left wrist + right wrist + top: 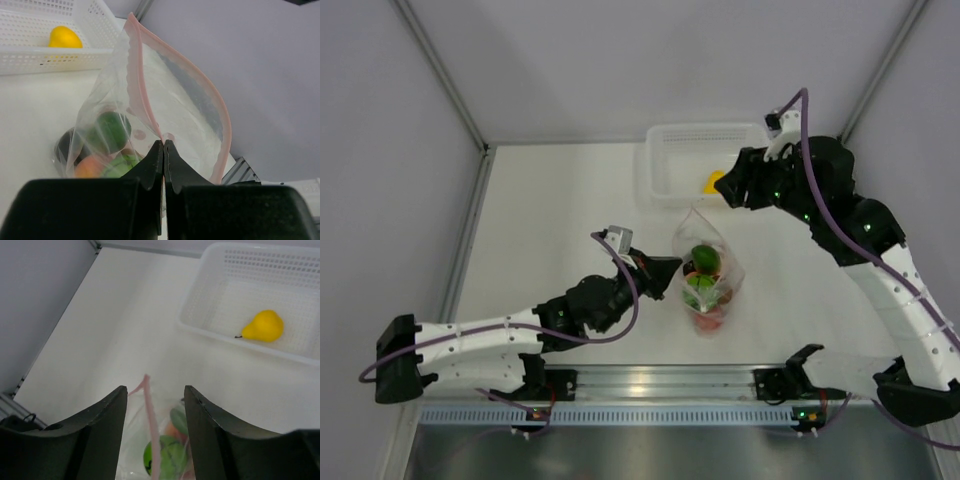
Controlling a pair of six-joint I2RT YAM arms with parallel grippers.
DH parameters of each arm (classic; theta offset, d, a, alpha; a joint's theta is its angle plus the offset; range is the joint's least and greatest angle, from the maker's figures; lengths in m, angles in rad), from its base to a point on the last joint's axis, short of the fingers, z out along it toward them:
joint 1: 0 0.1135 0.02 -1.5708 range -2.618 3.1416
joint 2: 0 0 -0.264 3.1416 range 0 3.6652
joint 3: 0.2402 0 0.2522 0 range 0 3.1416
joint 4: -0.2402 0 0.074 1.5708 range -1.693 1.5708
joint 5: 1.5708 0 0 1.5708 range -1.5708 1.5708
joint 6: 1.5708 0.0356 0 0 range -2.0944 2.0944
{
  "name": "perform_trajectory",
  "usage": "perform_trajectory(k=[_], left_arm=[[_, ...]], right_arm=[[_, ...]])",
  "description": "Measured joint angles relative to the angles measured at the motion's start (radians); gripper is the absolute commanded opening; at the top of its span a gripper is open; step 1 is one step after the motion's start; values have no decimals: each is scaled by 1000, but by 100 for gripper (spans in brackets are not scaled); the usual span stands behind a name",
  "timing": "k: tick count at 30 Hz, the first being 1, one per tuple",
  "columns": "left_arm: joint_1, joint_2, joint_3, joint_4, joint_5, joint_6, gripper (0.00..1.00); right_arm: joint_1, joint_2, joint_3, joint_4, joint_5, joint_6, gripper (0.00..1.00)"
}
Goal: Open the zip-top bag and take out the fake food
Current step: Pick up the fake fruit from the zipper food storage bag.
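Left pincer (163, 149) clamps bag (192, 117) rim, right pincer (154, 396) hovers parted above; a slipping pinch could collapse its mouth.

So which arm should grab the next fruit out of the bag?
Right, probably. The right gripper hangs open and empty over the zip-top bag, while the left gripper is pinching the bag's pink edge, so it's busy.

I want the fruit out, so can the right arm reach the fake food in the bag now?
Likely yes: left gripper pinches the zip-top bag by its rim, mouth gaping, and the open right gripper hangs above.
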Motion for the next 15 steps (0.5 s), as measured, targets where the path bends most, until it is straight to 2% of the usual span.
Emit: perform_trajectory(k=[7, 15], left_arm=[[0, 31, 28, 0, -6, -8, 0], [0, 40, 37, -1, -10, -37, 0]], right_arm=[[289, -60, -77, -79, 125, 56, 39], [470, -44, -195, -145, 264, 132, 34]])
